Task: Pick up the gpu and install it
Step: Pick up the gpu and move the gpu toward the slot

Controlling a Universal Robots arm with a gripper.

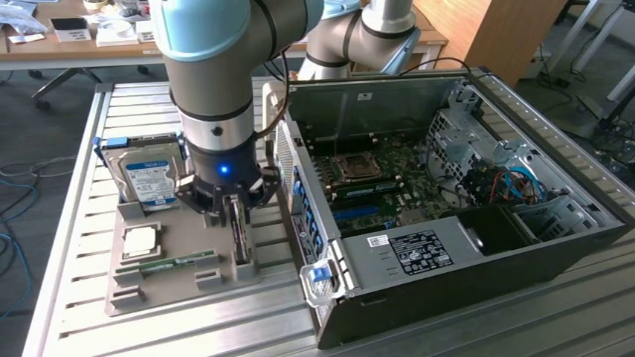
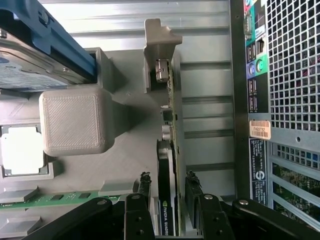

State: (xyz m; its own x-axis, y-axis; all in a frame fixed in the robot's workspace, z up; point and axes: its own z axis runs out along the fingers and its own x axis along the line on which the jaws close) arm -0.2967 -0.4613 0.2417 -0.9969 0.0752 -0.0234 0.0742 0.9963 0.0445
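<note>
Claw [image 2: 167,181] spread, one finger on each side of the gpu [image 2: 166,210] without gripping it. The gpu stood on edge in the grey holder [image 1: 163,290], toward the worktop's [image 1: 74,171] exterior-view-left edge, beside the computer case [image 1: 447,245].

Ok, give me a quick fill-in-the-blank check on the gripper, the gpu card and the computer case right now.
1. The gripper has one finger on each ___ of the thin green-and-black gpu card.
2. The boxy hard drive with the blue-white label shares the grey plastic holder with the ___ card.
3. Not yet in the open black computer case, the gpu card stands on ___ in that holder.
Missing: side; gpu; edge.
</note>
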